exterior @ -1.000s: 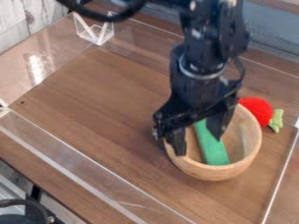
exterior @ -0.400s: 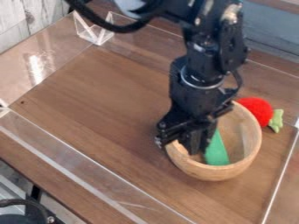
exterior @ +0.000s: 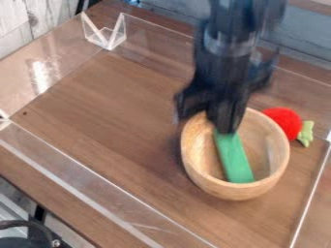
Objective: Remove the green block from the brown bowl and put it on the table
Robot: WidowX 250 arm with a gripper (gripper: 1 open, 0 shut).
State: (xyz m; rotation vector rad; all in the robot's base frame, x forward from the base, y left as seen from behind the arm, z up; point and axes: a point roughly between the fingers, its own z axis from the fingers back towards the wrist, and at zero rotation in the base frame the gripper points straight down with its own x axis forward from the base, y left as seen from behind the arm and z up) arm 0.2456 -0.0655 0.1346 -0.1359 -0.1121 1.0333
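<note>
The brown bowl (exterior: 195, 167) stands on the table (exterior: 104, 107) at the right. Inside it the green block (exterior: 238, 160) lies lengthwise, its far end up by the rim. My gripper (exterior: 227, 126) reaches down from above, blurred by motion. Its dark fingers are together at the block's far end, so it is shut. The block still rests in the bowl.
A red strawberry-like toy (exterior: 285, 121) with green leaves lies just right of the bowl. A small clear acrylic stand (exterior: 104, 31) sits at the back left. Low clear walls edge the tabletop, with one close to the bowl on the right.
The fingers stood wide on either side of the block and have closed. The arm has risen and shifted toward the back, uncovering more of the block.
</note>
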